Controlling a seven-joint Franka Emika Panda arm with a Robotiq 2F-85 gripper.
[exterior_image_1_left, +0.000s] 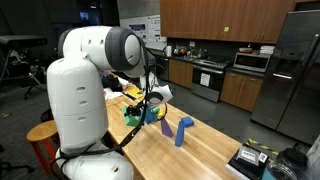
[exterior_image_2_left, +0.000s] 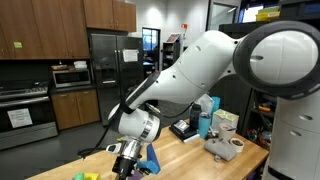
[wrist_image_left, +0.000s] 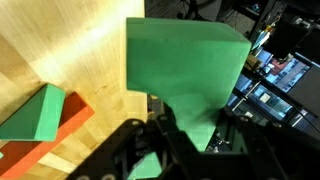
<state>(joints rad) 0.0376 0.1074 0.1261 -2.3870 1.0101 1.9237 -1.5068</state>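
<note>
My gripper (wrist_image_left: 190, 125) is shut on a large green block (wrist_image_left: 185, 65), which fills the middle of the wrist view and hangs above the wooden table. In an exterior view the gripper (exterior_image_1_left: 140, 112) holds the green block (exterior_image_1_left: 133, 115) well above the table, near yellow and blue pieces. In an exterior view the gripper (exterior_image_2_left: 128, 160) sits well above the table with a blue piece (exterior_image_2_left: 150, 160) beside it. A second green block (wrist_image_left: 35, 112) lies on an orange block (wrist_image_left: 50, 135) at the lower left of the wrist view.
A blue upright block (exterior_image_1_left: 183, 130) stands on the wooden table (exterior_image_1_left: 200, 150). A small white tub (exterior_image_2_left: 227, 146) and a blue cup (exterior_image_2_left: 204, 125) sit on the table's far end. Kitchen cabinets, a stove and a fridge (exterior_image_1_left: 295, 70) stand behind.
</note>
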